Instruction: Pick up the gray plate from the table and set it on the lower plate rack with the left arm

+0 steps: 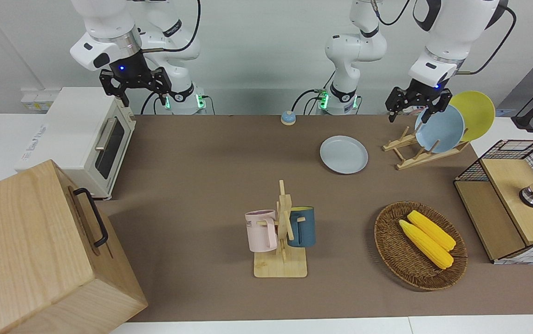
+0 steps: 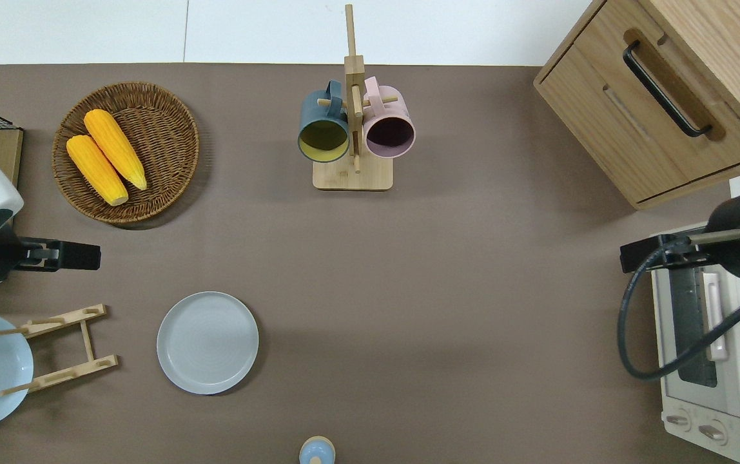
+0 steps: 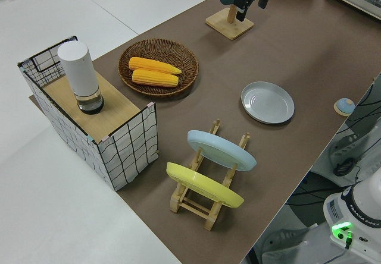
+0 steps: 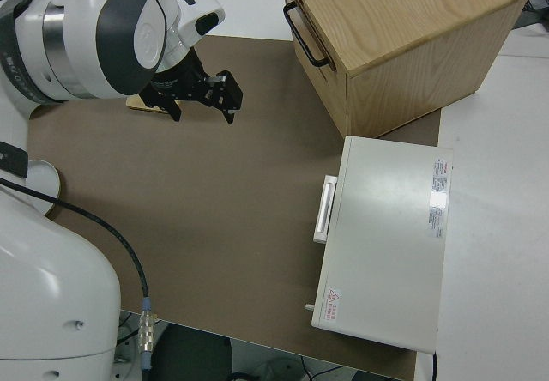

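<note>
The gray plate [image 1: 344, 154] [image 2: 207, 342] [image 3: 267, 102] lies flat on the brown table, beside the lower plate rack [image 1: 414, 160] [image 2: 86, 338] on the side toward the table's middle. In the rack's slots toward the left arm's end stand a light-blue plate [image 1: 440, 130] and a yellow plate [image 1: 475, 113]; the pegs toward the gray plate are bare. My left gripper [image 1: 416, 110] [image 2: 64, 256] hangs open and holds nothing, in the air over the table between the rack and the wicker basket. The right arm is parked with its gripper [image 1: 135, 88] [image 4: 202, 98] open.
A wicker basket [image 1: 389, 241] holding two corn cobs and a mug stand [image 1: 280, 266] with a pink and a dark blue mug sit farther from the robots. A wire crate [image 1: 510, 199] stands at the left arm's end. A toaster oven [image 1: 85, 139], a wooden cabinet [image 1: 39, 250] and a small bell [image 1: 288, 118] are also here.
</note>
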`<state>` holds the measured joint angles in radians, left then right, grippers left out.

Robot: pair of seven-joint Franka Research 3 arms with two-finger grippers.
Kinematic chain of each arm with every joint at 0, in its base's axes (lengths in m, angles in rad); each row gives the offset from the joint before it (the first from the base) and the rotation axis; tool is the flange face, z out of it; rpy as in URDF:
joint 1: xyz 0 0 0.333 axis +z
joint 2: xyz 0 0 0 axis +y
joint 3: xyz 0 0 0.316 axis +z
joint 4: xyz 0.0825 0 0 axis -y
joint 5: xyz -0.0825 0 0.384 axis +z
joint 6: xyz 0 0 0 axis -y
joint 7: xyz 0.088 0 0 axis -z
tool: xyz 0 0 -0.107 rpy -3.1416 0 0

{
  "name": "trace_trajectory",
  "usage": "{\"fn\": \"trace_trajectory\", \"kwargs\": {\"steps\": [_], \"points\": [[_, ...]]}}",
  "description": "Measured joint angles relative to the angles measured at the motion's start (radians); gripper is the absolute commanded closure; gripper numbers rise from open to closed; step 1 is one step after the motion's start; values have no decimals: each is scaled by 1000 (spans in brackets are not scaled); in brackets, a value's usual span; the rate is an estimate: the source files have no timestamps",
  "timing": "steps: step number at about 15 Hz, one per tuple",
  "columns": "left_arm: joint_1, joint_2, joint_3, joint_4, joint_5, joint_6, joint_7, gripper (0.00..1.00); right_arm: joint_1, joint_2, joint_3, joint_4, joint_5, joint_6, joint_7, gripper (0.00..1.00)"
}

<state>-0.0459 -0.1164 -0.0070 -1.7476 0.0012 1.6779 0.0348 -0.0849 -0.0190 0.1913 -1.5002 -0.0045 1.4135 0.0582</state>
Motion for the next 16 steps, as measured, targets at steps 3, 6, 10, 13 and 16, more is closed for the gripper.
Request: {"fn": "trace_trajectory", "kwargs": {"steps": [3, 6, 10, 13, 16], "points": [[1, 0, 11, 0, 0, -2, -1, 7, 0, 0, 0, 0, 0, 0, 0, 11], [4, -1, 26, -1, 0, -2, 0, 7, 0, 0, 0, 0, 0, 0, 0, 13], [4, 0, 25, -12, 0, -2, 0, 7, 0, 0, 0, 0, 0, 0, 0, 11], [4, -1, 25, -14, 0, -2, 0, 7, 0, 0, 0, 0, 0, 0, 0, 11], [4, -1, 25, -15, 0, -2, 0, 7, 0, 0, 0, 0, 0, 0, 0, 11]]}}
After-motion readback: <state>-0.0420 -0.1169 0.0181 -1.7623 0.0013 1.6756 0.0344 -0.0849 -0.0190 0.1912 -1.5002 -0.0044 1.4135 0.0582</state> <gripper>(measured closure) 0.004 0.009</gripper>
